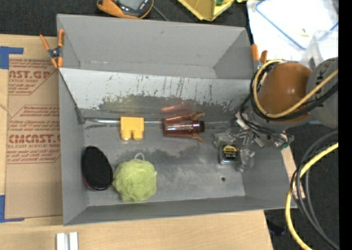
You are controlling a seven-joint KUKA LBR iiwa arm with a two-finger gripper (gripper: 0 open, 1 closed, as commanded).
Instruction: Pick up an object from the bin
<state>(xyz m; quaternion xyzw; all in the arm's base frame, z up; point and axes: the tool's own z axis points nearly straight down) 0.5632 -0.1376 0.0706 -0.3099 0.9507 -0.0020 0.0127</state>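
Orange wrist cover (pixel 283 87) is hanging right of the brown bottle (pixel 183 127) | gripper (pixel 237 150) is hovering at the black-and-yellow tape measure (pixel 226 153), lying right of that bottle | open or closed: not telling

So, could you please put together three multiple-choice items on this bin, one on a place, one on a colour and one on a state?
1. Where does the small black-and-yellow thing lie?
A) on the floor of the bin at the view's right, by the gripper
B) against the left wall
C) outside the walls

2. What colour is the small block?
A) red
B) yellow
C) blue

3. How is the brown bottle placed?
A) upright
B) on its side
C) lifted off the floor

Answers: 1 A, it sits on the floor right next to the arm's end. 2 B, the block is plainly yellow. 3 B, its length runs flat along the floor, neck toward the view's right.
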